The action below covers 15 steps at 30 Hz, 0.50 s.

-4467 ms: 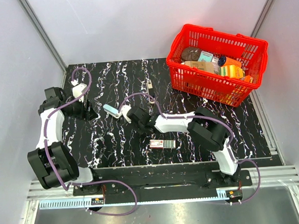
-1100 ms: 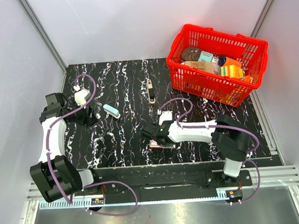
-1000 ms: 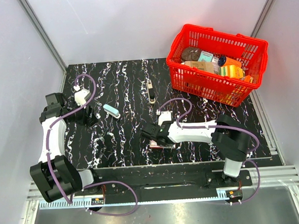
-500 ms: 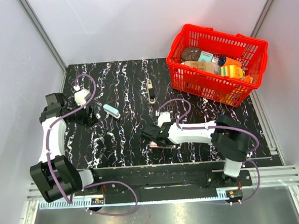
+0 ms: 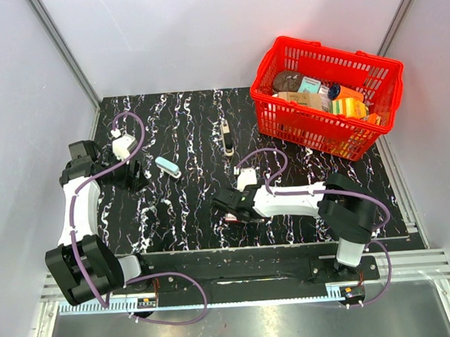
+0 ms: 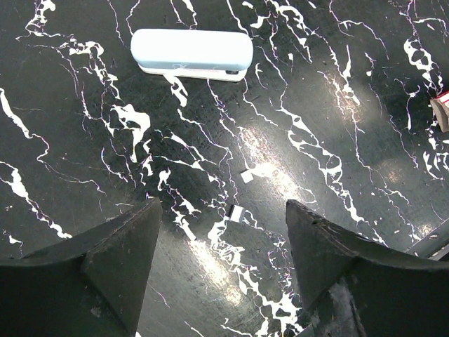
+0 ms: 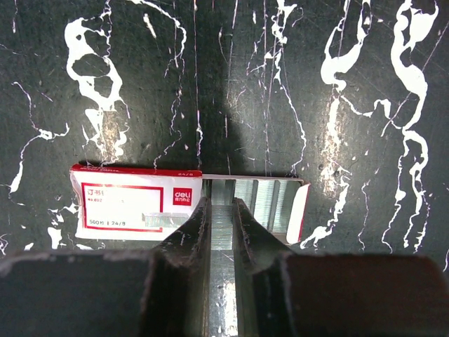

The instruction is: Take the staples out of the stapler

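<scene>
The light blue stapler [image 5: 167,167] lies closed and flat on the black marbled table, also visible in the left wrist view as stapler [image 6: 191,53]. My left gripper [image 5: 134,174] hovers just left of it, open and empty [image 6: 222,205]. My right gripper [image 5: 229,209] is at the front centre over the red and white staple box [image 7: 133,203]. Its jaws [image 7: 222,203] are shut on a silver strip of staples [image 7: 222,228]. The strip is at the box's pulled-out tray [image 7: 273,200], which holds more rows of staples.
A red basket [image 5: 314,132] full of goods stands at the back right. A small brown and white object [image 5: 227,135] lies mid-table behind the right arm. Two tiny white scraps [image 6: 246,176] lie on the table below the left gripper.
Over the longer span the right gripper left the stapler and came to the staple box. In the last second it barely shifted, and the left gripper stayed as it was.
</scene>
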Tool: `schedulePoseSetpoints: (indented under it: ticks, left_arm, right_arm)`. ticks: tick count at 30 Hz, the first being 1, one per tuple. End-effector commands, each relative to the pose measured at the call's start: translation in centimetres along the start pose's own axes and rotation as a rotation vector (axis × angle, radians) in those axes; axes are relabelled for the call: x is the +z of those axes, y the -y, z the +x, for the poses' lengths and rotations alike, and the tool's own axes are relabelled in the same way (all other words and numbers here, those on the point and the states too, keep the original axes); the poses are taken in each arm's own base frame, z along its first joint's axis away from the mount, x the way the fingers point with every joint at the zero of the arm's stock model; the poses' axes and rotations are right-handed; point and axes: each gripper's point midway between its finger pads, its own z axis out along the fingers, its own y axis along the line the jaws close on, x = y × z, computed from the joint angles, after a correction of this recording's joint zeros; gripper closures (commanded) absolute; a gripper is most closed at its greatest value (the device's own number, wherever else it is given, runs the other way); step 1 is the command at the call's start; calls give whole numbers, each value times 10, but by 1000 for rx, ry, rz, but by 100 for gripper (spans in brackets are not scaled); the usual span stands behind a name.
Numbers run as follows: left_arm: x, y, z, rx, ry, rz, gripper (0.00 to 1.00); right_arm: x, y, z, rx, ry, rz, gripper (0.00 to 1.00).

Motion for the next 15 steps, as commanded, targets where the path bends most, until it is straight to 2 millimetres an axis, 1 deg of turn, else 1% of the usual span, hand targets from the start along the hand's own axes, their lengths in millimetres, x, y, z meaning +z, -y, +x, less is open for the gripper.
schedulePoseSetpoints:
  ticks: [1, 8, 15]
  left_arm:
    - [-4, 0, -7, 48, 27, -14, 24]
    - [-4, 0, -7, 46, 28, -12, 23]
    - [-4, 1, -6, 47, 25, -12, 23]
  right_arm:
    - [-15, 1, -13, 12, 64, -22, 100]
    - [-19, 0, -12, 10, 65, -34, 100]
    - [-14, 6, -10, 6, 72, -2, 100]
